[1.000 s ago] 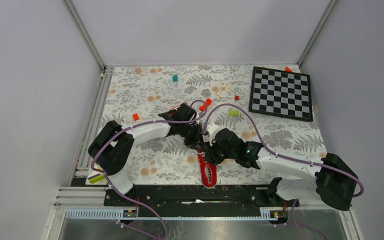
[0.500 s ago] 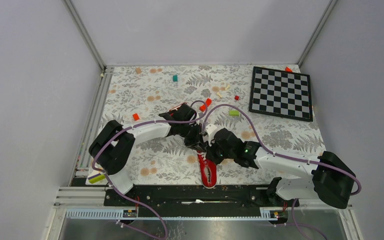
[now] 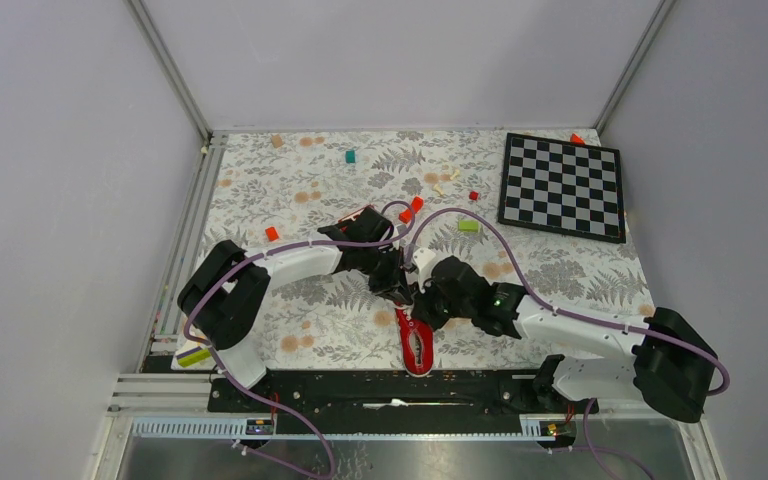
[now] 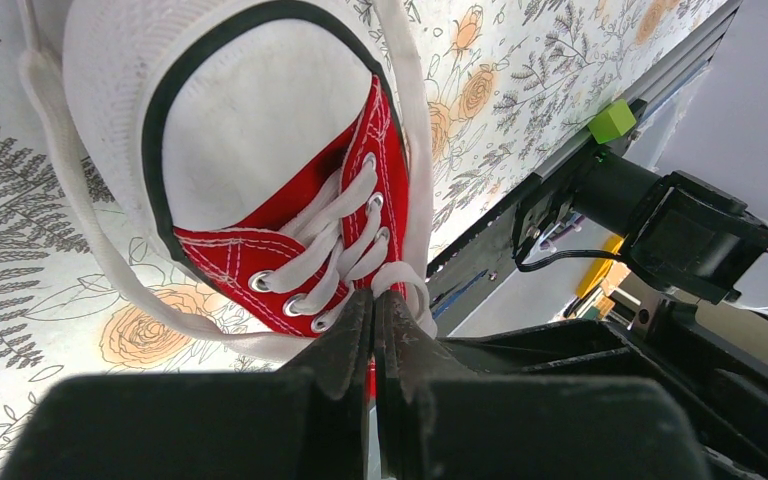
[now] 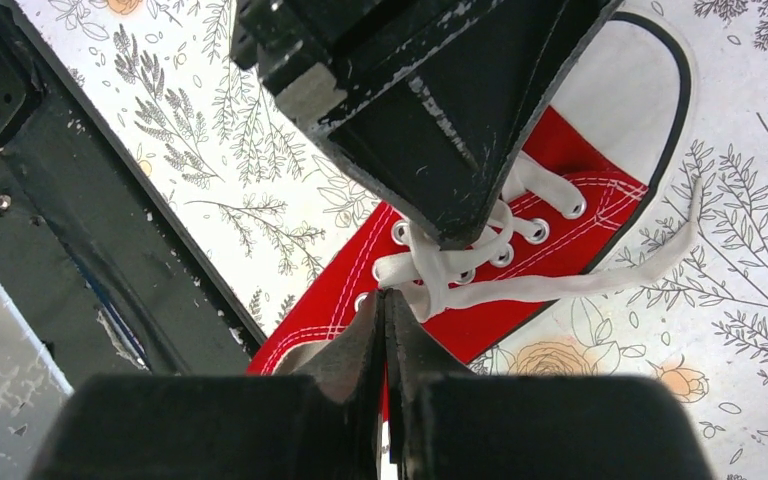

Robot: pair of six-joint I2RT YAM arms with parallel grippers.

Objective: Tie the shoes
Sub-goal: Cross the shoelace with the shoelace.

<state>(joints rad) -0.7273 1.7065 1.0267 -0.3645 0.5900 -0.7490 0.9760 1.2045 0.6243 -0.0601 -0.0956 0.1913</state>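
Observation:
The red shoe (image 3: pixel 417 345) with its white toe cap (image 4: pixel 260 150) lies near the table's front edge, toe pointing away from the arms. Both grippers meet over its laces. In the left wrist view my left gripper (image 4: pixel 373 295) is shut, and a small white lace loop (image 4: pixel 403 278) comes out at its tips. My right gripper (image 5: pixel 383 295) is shut too, pinching the white lace (image 5: pixel 410 272) by the top eyelets. The left gripper's black fingers (image 5: pixel 440 120) hang right above. A loose lace end (image 5: pixel 610 282) trails over the cloth.
A chessboard (image 3: pixel 562 186) lies at the back right. Small blocks are scattered on the flowered cloth: green (image 3: pixel 468 226), teal (image 3: pixel 350 156), red (image 3: pixel 272 233). The black base rail (image 3: pixel 380 385) runs just in front of the shoe's heel.
My right gripper has gone from open to shut at the laces and its arm has shifted slightly. The left gripper has stayed shut in place.

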